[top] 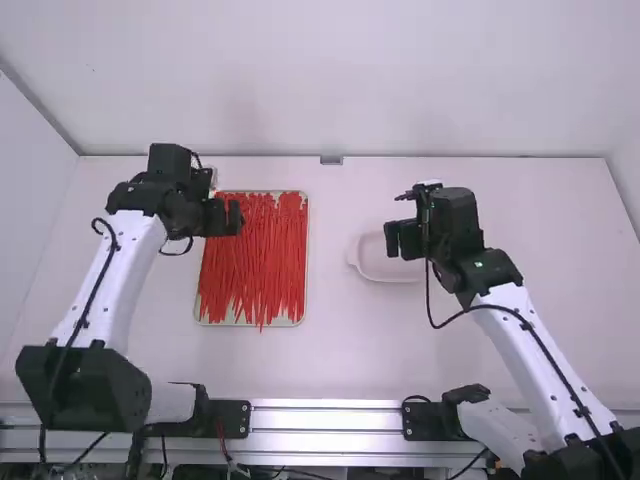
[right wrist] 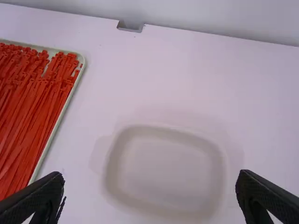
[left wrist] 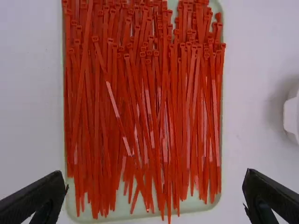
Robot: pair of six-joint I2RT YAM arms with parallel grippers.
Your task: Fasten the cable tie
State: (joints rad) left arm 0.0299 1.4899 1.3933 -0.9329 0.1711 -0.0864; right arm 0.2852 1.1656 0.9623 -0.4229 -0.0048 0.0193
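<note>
A heap of red cable ties lies lengthwise on a pale green tray left of the table's middle. My left gripper hangs above the tray's far left part, open and holding nothing, its fingertips spread narrower than the tray. My right gripper hovers open over a white dish to the right of the tray, nothing between its fingers.
The white dish has small side handles and holds nothing. A small grey bracket sits at the table's far edge against the back wall. Bare white tabletop stretches right of the dish and in front of the tray.
</note>
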